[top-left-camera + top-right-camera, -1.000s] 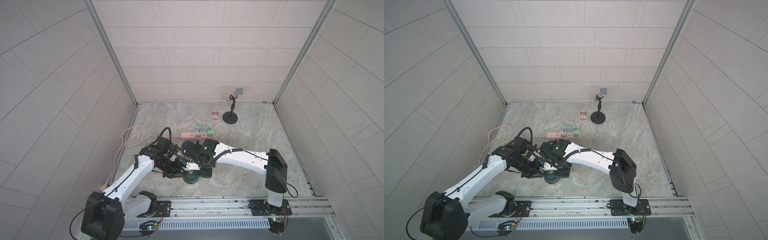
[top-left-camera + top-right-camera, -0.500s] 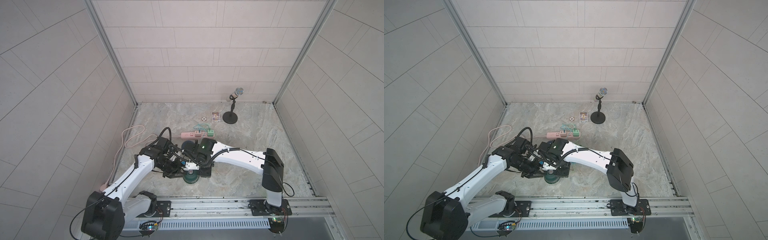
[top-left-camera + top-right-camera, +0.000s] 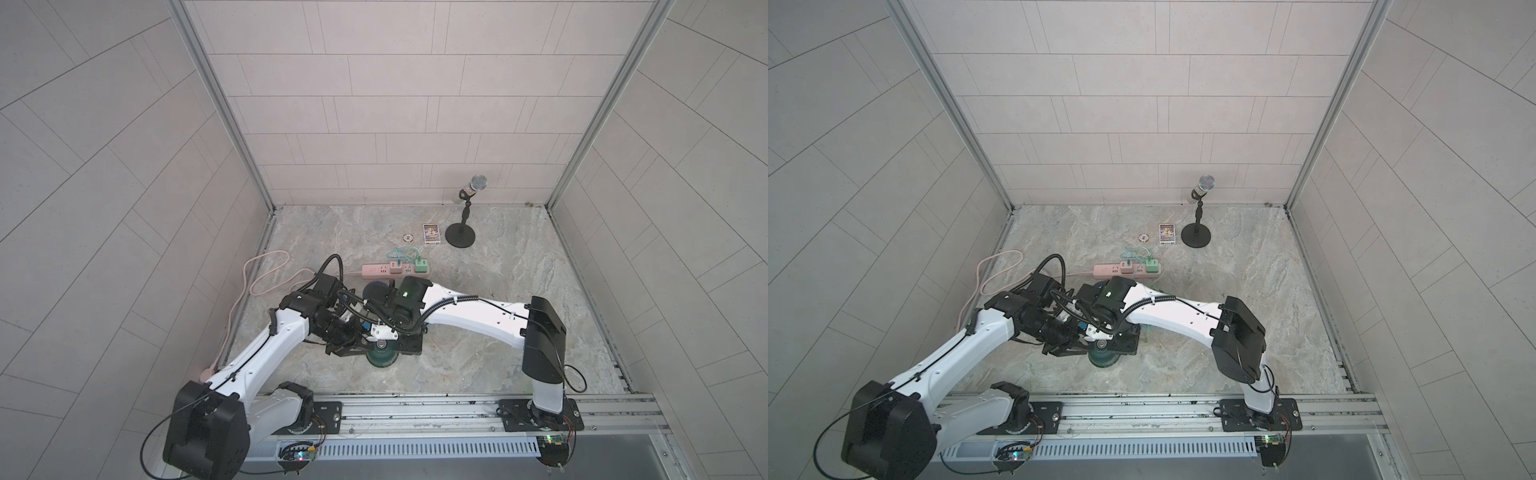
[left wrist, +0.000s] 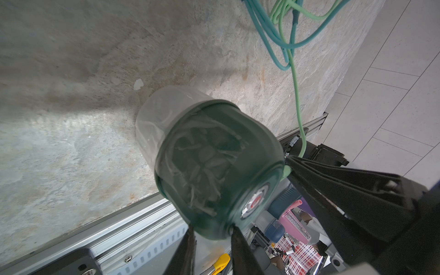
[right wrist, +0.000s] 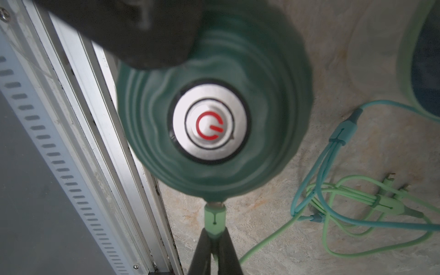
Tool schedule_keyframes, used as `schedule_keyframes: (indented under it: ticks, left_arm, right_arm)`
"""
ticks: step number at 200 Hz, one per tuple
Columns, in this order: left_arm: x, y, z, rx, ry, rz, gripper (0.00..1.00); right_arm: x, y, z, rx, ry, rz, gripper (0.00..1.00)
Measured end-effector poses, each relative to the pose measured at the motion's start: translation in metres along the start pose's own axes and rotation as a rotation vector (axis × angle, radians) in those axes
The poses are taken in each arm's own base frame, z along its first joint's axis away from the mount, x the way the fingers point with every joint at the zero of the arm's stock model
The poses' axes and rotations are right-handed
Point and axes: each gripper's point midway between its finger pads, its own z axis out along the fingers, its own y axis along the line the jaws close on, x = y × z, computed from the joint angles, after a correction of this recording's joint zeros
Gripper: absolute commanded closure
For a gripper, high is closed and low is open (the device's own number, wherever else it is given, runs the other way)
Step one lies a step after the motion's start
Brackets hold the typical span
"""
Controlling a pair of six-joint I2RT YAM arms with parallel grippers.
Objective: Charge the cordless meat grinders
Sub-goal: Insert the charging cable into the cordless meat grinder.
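Dark green grinder [image 3: 382, 356] [image 5: 214, 119] stood upright on the marble floor [image 3: 478, 345], centre-left and close to the near rail [image 3: 415, 409]. In both top views the two wrists covered most of it. Only its near edge and silver button [image 3: 381, 344] showed. Dark blue grinder [image 3: 372, 289] [image 5: 428, 71] sat just beyond it on the far side, largely under the arms. The right wrist view cut it off at the frame edge.

Right gripper [image 5: 214, 238] was clenched on the light green plug [image 5: 214, 217], which met the green grinder's side. A sliver of metal tip showed at the joint, so full seating could not be judged. Left gripper [image 4: 212, 229] was closed onto the dome's curved side, both fingertips [image 4: 190, 234] against it. In the right wrist view it was only a blurred black mass over the dome's rim. The button bore a red power symbol; lit or printed could not be told.

Light green cable [image 5: 273, 240] and teal cable [image 5: 307, 176] lay looped on the floor beside the grinders. Pink power strip [image 3: 380, 270] lay farther back, and the microphone stand [image 3: 460, 240] stood far right.

Against one second earlier, the grinder and both grippers were unchanged in place. The right arm's black elbow housing [image 3: 542, 332] had shifted slightly left.
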Motion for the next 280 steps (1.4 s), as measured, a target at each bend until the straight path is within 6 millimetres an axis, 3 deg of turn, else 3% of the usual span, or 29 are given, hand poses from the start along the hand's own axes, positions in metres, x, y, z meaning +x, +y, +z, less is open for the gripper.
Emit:
schedule_keyframes:
  ticks: [280]
  left_arm:
    - [0.0001,0.0000,-0.0005,-0.004,0.001,0.007,0.73]
  right_arm:
    - [-0.0013,0.0032,0.0010,-0.024,-0.048,0.059,0.94]
